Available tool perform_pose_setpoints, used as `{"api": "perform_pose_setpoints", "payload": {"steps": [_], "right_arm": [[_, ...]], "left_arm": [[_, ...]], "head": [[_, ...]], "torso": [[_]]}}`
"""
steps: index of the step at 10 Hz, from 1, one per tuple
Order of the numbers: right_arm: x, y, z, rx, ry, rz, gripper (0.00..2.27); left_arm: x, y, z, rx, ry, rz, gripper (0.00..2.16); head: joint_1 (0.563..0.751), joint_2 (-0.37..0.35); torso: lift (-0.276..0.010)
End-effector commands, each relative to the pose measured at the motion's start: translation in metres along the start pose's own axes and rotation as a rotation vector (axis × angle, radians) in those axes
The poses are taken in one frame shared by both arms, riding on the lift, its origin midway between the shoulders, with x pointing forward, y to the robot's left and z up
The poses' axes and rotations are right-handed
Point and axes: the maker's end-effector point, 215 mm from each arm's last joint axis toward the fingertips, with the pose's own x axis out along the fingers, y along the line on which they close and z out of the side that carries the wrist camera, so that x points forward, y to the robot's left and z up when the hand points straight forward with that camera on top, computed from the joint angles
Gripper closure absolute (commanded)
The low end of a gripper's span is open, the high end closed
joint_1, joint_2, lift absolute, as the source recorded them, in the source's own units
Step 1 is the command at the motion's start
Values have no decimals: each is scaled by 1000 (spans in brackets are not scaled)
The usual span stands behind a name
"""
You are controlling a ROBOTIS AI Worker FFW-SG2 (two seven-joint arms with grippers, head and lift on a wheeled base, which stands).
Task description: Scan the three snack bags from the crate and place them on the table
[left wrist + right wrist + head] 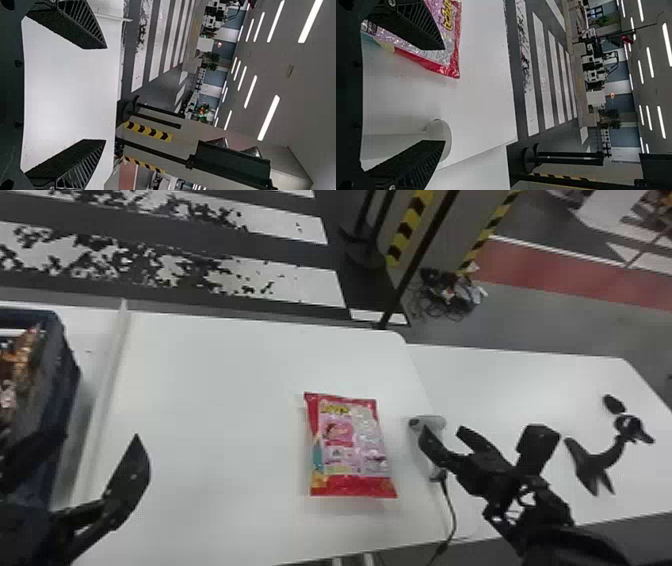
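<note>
A white table [225, 390] seen from above, with one snack bag [350, 445] lying flat just right of the middle of the head view. The bag is red at its ends, with a pink and pale printed panel.

Just to the right of the bag, a pale grey handheld scanner [435, 422] rests on the table, its black cable [453, 515] running down toward the bottom edge.

The right gripper [442, 431] comes in from the lower right, one fingertip overlapping the scanner in the head view. In its wrist view, its fingers stand wide apart with nothing held between them.

The left gripper [100, 435] is at the lower left. Its fingers are also spread wide, and nothing is held between them.

At the left edge is a dark blue crate [65, 375] with shiny brown packaging [17, 365] inside; how many bags it holds cannot be told. At the right, on another white surface [500, 390], lie black items [607, 460] of a kind that is unclear. Beyond the table, the floor has black and white stripes [295, 285], upper left.
</note>
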Motion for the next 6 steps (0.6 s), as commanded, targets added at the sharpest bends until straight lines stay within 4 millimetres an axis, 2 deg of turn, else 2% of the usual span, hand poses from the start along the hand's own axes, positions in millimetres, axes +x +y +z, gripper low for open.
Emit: {"api": "perform_pose_setpoints", "payload": {"steps": [1,4,6], "right_arm": [[4,-11,-8,-15,6,-12,43],[16,-25,-26,-42,27,-15,46],[29,-25,-39,-52,62,-2,46]], "left_arm": [[0,1,-2,-6,2,3,19],[0,5,-5,-4,12,10,19],[-1,9,-10,-1,22,17,19]], "head": [[695,-350],[695,-350],[695,-350]], "torso": [[-62],[-62],[-62]]}}
